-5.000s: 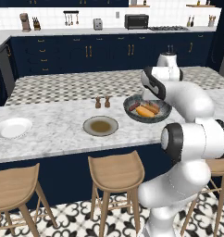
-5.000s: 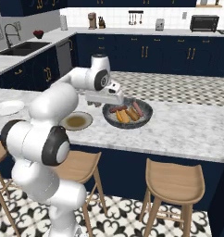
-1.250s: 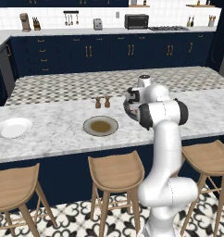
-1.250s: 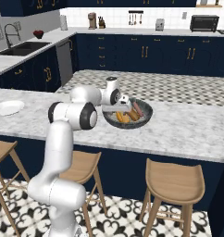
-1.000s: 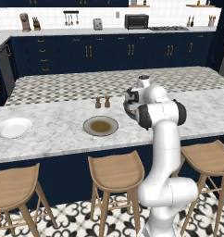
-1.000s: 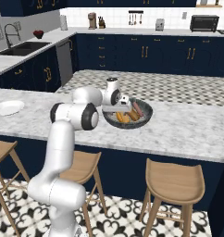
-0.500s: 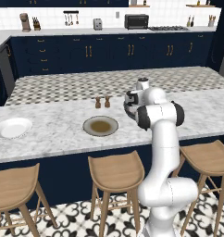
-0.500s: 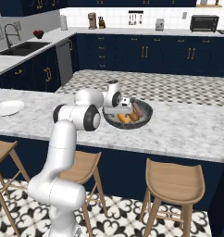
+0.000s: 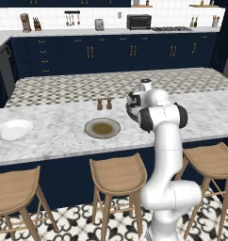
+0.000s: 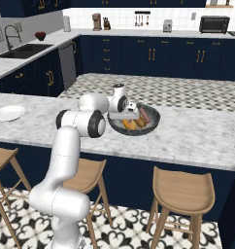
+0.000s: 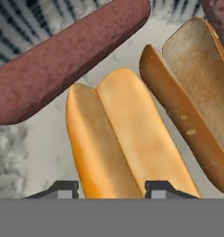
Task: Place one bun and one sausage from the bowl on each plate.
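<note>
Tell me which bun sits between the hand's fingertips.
The lighter golden bun, running down between the fingertips of the hand; the browner, open bun lies off to one side.

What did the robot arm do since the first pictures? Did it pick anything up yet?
The arm swung in and reached down into the bowl, so its end effector now sits low over a bun, fingertips on either side of it. Nothing looks lifted yet. A sausage and a second bun lie beside it. The beige plate and the white plate stayed bare and in place.
</note>
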